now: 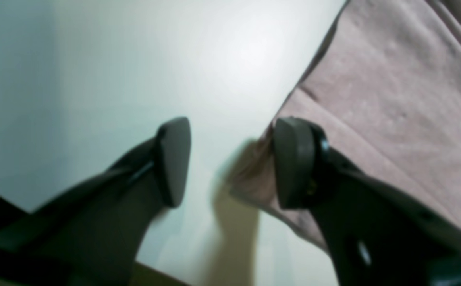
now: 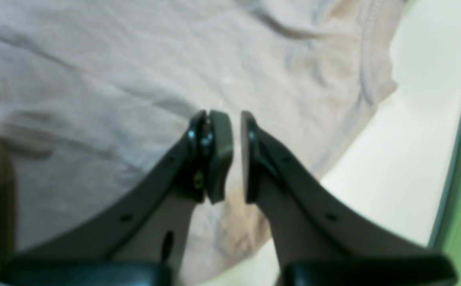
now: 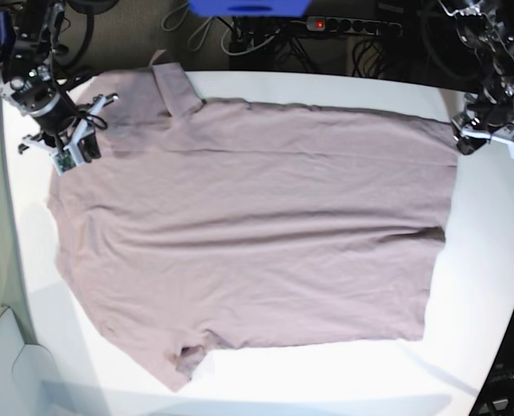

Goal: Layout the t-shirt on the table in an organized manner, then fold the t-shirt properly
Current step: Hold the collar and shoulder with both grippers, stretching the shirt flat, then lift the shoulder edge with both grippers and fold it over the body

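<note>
A single dusty mauve short-sleeved cotton t-shirt is seen spread nearly flat across the large smooth white tabletop, neck end toward the base view's left and hem toward its right, one sleeve folded at the far edge and the other crumpled at the near edge. The cloth is judged to be light, soft and limp: it can be expected to sag and wrinkle when lifted, so it would best be taken by pinching hems, corners or sleeve seams rather than the middle. The left gripper is shown above the far hem corner, its jaws standing apart, one pad over bare table and the other over the cloth edge; nothing is yet clamped. The right gripper hangs over the shoulder area near the ribbed collar, its jaws drawn almost together with a narrow gap, and no cloth is seen held between them. One shirt, one table and two grippers are counted.
</note>
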Robot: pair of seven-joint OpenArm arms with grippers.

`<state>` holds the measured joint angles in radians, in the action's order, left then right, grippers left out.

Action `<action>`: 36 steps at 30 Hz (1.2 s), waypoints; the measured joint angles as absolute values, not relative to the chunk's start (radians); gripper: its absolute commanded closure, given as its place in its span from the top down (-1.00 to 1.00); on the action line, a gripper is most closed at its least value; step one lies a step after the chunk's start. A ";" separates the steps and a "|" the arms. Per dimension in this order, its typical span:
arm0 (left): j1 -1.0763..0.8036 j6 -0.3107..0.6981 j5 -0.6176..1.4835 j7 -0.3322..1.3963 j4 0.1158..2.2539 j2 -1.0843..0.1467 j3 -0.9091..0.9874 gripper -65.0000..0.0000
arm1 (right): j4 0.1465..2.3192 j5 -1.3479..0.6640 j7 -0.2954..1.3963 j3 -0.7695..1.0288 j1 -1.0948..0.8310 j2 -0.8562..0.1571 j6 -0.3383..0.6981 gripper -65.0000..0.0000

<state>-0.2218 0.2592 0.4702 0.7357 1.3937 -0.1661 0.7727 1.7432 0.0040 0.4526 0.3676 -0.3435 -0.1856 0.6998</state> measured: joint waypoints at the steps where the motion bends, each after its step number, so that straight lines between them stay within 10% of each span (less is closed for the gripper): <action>1: -0.222 0.255 0.459 0.721 1.393 -0.168 0.754 -0.17 | 1.743 0.005 0.454 0.368 -0.347 -0.185 0.700 -0.79; 7: -0.218 0.251 0.466 0.694 1.385 -0.163 0.710 -0.99 | 1.743 0.004 0.453 0.371 -0.342 -0.185 0.699 -0.79; 23: -0.247 0.244 0.439 0.835 1.551 -0.105 0.705 -1.00 | 1.801 0.004 0.525 0.406 -0.424 -0.167 0.699 -0.76; 36: -0.240 0.244 0.438 0.886 1.621 -0.112 0.757 -1.00 | 1.808 0.000 0.645 0.406 -0.425 -0.160 0.699 0.06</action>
<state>-0.2401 0.2440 0.4377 0.8856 1.6211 -0.1116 0.7567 1.8076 -0.0002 0.6453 0.4057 -0.4248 -0.1600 0.6994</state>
